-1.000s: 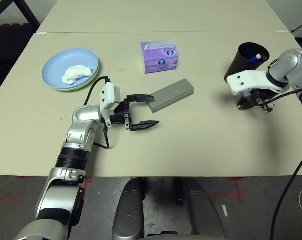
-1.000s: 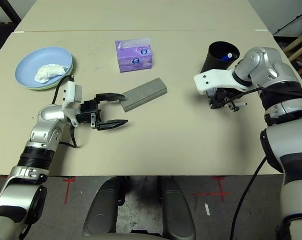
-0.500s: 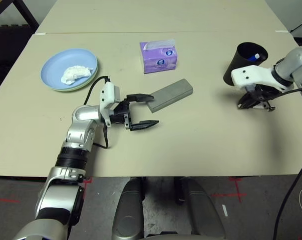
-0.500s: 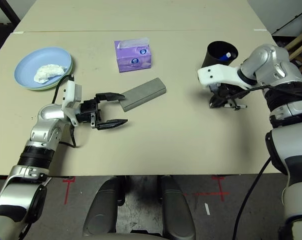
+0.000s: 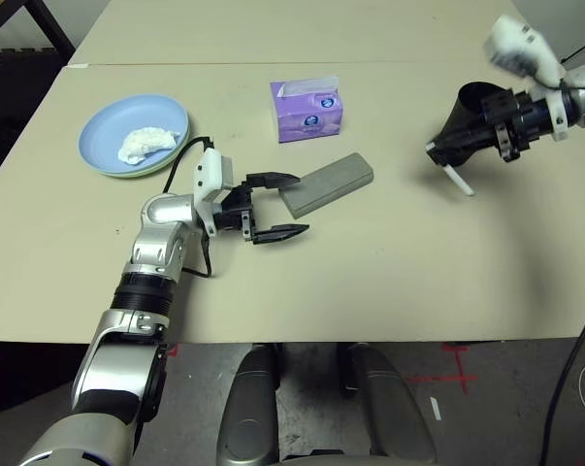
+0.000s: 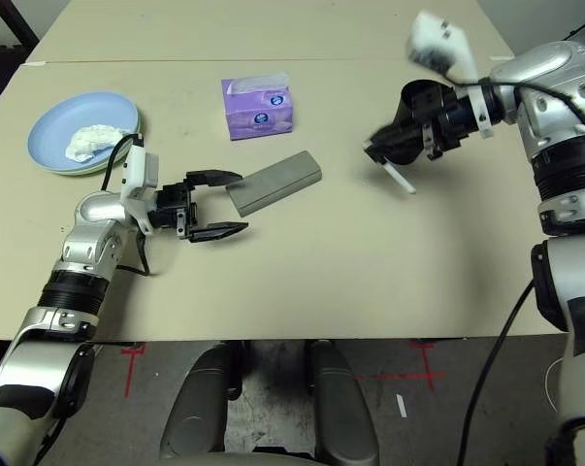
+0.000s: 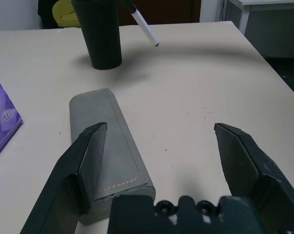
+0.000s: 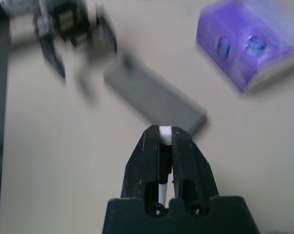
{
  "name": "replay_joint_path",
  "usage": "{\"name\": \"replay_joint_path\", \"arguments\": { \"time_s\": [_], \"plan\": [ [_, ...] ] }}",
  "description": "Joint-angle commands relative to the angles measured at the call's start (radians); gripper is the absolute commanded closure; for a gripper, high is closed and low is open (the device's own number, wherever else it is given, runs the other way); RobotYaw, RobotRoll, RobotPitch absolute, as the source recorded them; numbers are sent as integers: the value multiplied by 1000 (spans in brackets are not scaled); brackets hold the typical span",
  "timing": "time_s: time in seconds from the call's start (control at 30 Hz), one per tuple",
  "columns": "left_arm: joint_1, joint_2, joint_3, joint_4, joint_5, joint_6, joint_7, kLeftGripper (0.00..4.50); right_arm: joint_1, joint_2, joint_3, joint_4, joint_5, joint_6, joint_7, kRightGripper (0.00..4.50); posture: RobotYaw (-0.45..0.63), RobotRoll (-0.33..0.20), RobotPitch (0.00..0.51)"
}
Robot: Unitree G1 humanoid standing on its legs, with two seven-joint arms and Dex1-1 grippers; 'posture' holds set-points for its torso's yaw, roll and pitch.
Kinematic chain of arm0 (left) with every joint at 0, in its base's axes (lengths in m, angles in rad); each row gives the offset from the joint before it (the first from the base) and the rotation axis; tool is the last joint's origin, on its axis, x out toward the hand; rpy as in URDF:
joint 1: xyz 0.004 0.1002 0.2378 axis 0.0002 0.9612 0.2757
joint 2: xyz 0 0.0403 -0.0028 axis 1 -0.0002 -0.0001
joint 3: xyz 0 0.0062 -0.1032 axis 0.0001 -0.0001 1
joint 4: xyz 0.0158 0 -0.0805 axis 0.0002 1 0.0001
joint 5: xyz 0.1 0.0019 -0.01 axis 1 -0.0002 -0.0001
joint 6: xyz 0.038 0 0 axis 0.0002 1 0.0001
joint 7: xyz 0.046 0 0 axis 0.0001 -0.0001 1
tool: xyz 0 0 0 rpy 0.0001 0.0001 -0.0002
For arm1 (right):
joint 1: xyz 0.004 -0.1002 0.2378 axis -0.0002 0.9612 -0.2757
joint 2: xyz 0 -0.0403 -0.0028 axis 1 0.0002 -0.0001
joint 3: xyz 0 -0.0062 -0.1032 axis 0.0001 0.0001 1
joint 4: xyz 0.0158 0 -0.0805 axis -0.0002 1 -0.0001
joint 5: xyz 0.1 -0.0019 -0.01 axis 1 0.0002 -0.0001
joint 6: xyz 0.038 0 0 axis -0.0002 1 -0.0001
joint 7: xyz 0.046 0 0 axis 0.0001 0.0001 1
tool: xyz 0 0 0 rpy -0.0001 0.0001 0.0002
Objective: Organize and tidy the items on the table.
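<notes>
From the head camera, the left gripper [image 5: 277, 206] hovers with fingers spread at the near end of the grey glasses case [image 5: 329, 183] lying mid-table. The right gripper [image 6: 381, 148], raised beside the black cup [image 5: 467, 112], pinches the white pen [image 5: 458, 181].

The left wrist view shows the jaws apart, one finger [image 7: 86, 161] over the case.

The right wrist view shows fingers clamped on the pen, with the purple tissue box [image 8: 251, 46] beyond.

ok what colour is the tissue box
Purple, with a small white and blue label on its front; the tissue box shows best in the left eye view.
</notes>
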Motion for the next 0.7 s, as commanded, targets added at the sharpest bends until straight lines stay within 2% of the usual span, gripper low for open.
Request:
{"name": "replay_joint_path", "arguments": {
  "time_s": [0.03, 0.17, 0.37, 0.57, 0.7],
  "plan": [
    [7, 3, -13, 11, 7, -15, -18, 0, 107, 72, -174, -180, 143, 131, -184, 4311, 84, 0, 196],
    [7, 10, -11, 19, 6, -15, -25, 0, 214, 165, -303, -325, 227, 173, -373, 4311, 75, 0, 194],
    [-22, 2, -5, 32, -1, -7, -24, 0, 249, 251, -418, -389, 286, 105, -561, 4311, 71, 0, 190],
    [-42, -7, 9, 41, -15, 7, -15, 0, 250, 262, -453, -395, 299, 24, -643, 4311, 62, 0, 186],
    [-48, -9, 28, 33, -27, 22, 4, 0, 240, 254, -469, -375, 263, -84, -700, 4311, 61, 0, 183]
  ]
}}
